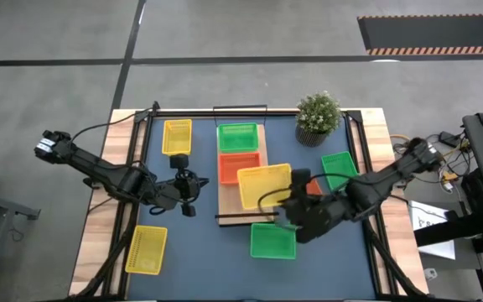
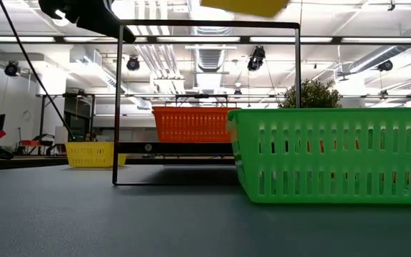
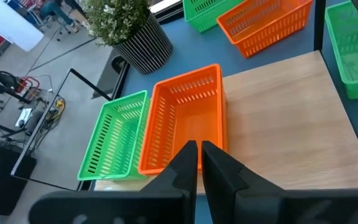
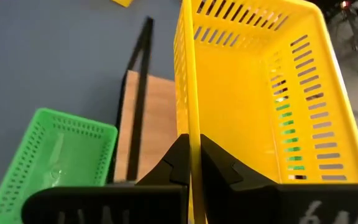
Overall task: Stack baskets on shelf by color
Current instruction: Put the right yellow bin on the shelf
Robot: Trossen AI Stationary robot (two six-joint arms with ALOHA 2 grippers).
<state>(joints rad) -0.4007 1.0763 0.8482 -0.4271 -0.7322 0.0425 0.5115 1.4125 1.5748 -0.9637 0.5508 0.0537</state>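
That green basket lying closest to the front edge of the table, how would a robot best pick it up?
Probably by its rim. The green basket sits upright and open-topped, with thin mesh walls, so fingers coming straight down could straddle one long wall and pinch it. That is how the right gripper holds the yellow basket: one finger inside the wall, one outside.

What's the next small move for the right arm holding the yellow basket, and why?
Probably lower it onto the bare end of the light-wood shelf board. The right gripper is shut on the rim of the yellow plastic mesh basket, held above the shelf; the green mesh basket and orange mesh basket already fill the other two spots. The left gripper waits beside the shelf, shut.
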